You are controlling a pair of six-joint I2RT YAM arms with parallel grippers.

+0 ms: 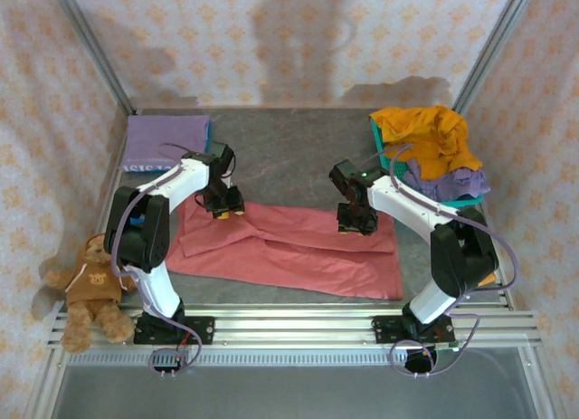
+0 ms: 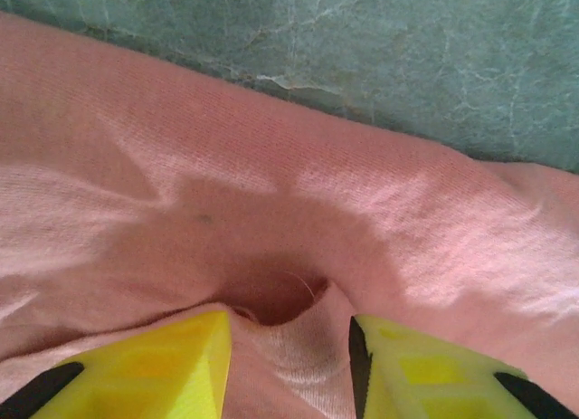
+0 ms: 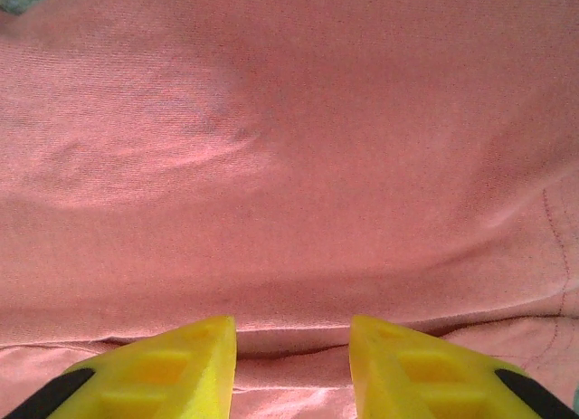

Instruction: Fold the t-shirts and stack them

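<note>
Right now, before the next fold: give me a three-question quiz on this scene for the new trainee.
1. Which colour shirt are the left gripper and the right gripper both down on? A orange, B red, C lavender.
2. True or false: the teddy bear sits beside the left arm's base.
3. Where does the folded lavender t-shirt lie?
Key: 1 B, the red t-shirt spread mid-table. 2 True. 3 Back left corner of the table.

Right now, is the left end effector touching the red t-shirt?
Touching. Left wrist view: the red t-shirt bunches up between the fingers of the left end effector.
</note>
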